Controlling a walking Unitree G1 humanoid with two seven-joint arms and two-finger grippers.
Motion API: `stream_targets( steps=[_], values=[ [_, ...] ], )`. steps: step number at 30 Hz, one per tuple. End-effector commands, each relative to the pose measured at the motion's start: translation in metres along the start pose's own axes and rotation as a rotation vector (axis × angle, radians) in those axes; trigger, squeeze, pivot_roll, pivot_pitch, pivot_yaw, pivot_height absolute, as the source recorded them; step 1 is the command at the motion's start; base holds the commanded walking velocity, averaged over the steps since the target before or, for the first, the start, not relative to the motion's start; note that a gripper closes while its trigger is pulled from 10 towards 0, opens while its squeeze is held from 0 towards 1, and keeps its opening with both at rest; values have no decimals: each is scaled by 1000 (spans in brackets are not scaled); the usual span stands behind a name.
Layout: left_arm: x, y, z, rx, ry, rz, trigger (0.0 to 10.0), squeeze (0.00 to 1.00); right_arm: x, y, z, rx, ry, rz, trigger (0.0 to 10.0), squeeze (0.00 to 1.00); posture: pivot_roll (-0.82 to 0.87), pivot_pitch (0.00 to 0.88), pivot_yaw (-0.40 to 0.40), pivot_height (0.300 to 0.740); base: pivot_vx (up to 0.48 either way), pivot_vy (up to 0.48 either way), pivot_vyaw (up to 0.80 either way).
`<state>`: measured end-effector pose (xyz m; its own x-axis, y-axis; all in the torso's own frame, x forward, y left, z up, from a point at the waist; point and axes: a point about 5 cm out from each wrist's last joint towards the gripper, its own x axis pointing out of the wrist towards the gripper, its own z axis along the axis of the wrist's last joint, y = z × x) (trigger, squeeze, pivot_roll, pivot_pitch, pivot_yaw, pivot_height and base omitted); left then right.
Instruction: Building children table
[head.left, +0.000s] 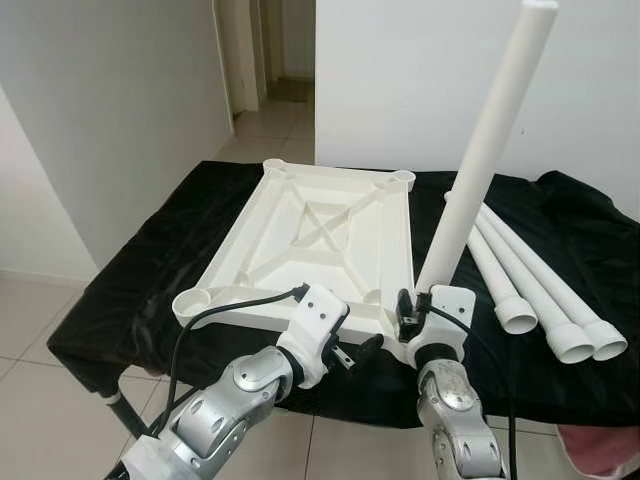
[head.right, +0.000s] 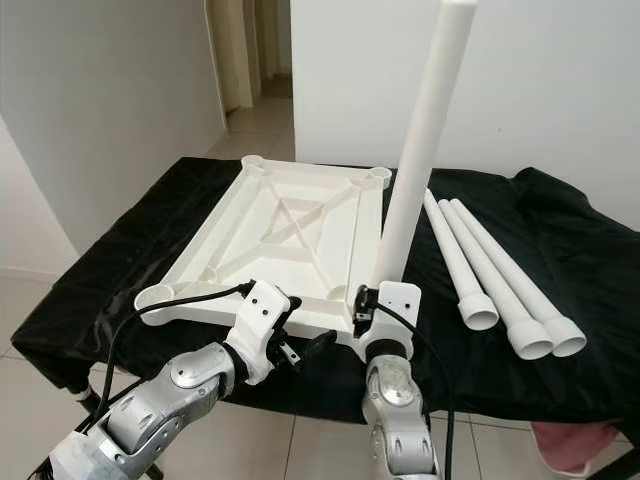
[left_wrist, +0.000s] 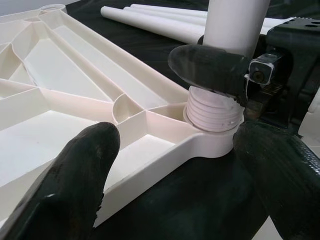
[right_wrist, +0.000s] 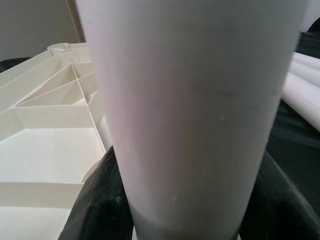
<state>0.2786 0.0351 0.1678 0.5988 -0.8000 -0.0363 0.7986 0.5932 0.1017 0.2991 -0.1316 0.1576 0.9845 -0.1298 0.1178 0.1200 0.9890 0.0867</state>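
A cream plastic tabletop (head.left: 310, 240) lay upside down, ribs upward, on a table draped in black cloth (head.left: 140, 270), and everything else was placed around it. At the tabletop's near corner on the robot's right, a white leg (head.left: 480, 160) stood in the corner socket (left_wrist: 212, 142), leaning a little away toward the right; the left wrist view showed its threaded end (left_wrist: 212, 111) partly sunk in the socket, with several threads above the rim. The right gripper (head.left: 418, 305) sat just at that corner, its black fingers closed around the lower part of the leg, and the right wrist view showed a dark finger (right_wrist: 92, 200) pressed on each side of the white tube. The left gripper (head.left: 360, 352) hung just in front of the tabletop's near edge, close beside the socket, with its fingers spread wide and holding nothing; one fingertip (left_wrist: 75, 190) was over the near edge of the tabletop, the other below the socket. Three spare legs (head.left: 530, 275) lay side by side on the cloth to the right of the tabletop, well apart from it, their wider ends pointing toward the robot. The other three corner sockets of the tabletop stood open. Beyond the tabletop a white wall (head.left: 430, 80) rose, with a tiled hallway (head.left: 275, 115) to the far left.
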Motion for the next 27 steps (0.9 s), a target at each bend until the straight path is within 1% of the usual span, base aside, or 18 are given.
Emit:
stream_targets(
  steps=[1, 2, 4, 5, 6, 8, 9, 10, 12, 13, 14, 15, 16, 17, 18, 21, 26, 27],
  values=[
    [-2, -12, 0, 4, 4, -219, 10000, 0, -2, -6, -9, 40, 52, -27, 10000, 0, -67, 67, 40, 740, 0, 0, 0],
    [-2, -11, 0, 5, 3, -219, 10000, 0, -2, -6, -8, 40, 37, -15, 10000, 690, -67, 65, 39, 740, 0, 0, 0],
    [-2, -11, 0, 5, 3, -218, 10000, 0, -2, -7, -7, 40, 27, -7, 10000, 690, -68, 63, 39, 740, 0, 0, 0],
    [-2, -11, 0, 4, 2, -217, 10000, 0, -1, -7, -6, 40, 21, 10, 10000, 1000, -70, 60, 38, 740, 0, 0, 0],
    [-2, -11, 0, 4, 2, -217, 10000, 0, -1, -7, -6, 40, 21, 10, 10000, 1000, -70, 60, 38, 740, 0, 0, 0],
    [-1, -12, 1, 3, -4, -220, 10000, 0, 3, -11, -2, 20, -5, 65, 10000, 1000, -71, 58, 36, 740, 0, 0, 0],
    [-1, -12, 1, 3, -4, -220, 10000, 0, 3, -11, -2, 20, -5, 65, 10000, 1000, -71, 58, 36, 740, 0, 0, 0],
    [0, -13, 1, 4, -5, -224, 10000, 0, 5, -13, 0, 4, -19, 102, 10000, 1000, -71, 54, 35, 740, 0, 0, 0],
    [0, -13, 1, 4, -5, -224, 10000, 0, 5, -13, 0, 4, -19, 102, 10000, 1000, -71, 54, 35, 740, 0, 0, 0],
    [0, -14, 1, 7, -6, -228, 10000, 0, 6, -16, 2, -10, -29, 143, 10000, 1000, -70, 49, 33, 740, 0, 0, 0],
    [0, -14, 1, 16, -4, -228, 10000, 0, 8, -21, 3, -41, -39, 253, 10000, 376, -69, 44, 32, 740, 0, 0, 0],
    [0, -14, 1, 16, -4, -228, 10000, 0, 8, -21, 3, -41, -39, 253, 10000, 376, -69, 44, 32, 740, 0, 0, 0],
    [0, -13, 1, 19, -3, -227, 10000, 0, 8, -23, 3, -45, -39, 284, 10000, 376, -68, 42, 30, 740, 0, 0, 0],
    [0, -13, 1, 18, -3, -226, 10000, 0, 9, -23, 3, -64, -41, 343, 10000, 0, -68, 40, 31, 740, 0, 0, 0],
    [0, -13, 1, 18, -3, -226, 10000, 0, 9, -23, 3, -64, -41, 343, 10000, 0, -68, 40, 31, 740, 0, 0, 0],
    [-1, -13, 0, 15, -4, -227, 10000, 0, 11, -22, 2, -96, -35, 455, 10000, 0, -67, 37, 27, 740, 0, 0, 0],
    [0, -14, 1, 17, -6, -228, 10000, 0, 15, -22, -1, -136, -17, 519, 10000, 0, -64, 30, 23, 740, 0, 0, 0],
    [0, -14, 1, 17, -7, -227, 10000, 0, 17, -22, -4, -152, -7, 529, 3098, 0, -60, 28, 20, 740, 0, 0, 0]
  ],
)
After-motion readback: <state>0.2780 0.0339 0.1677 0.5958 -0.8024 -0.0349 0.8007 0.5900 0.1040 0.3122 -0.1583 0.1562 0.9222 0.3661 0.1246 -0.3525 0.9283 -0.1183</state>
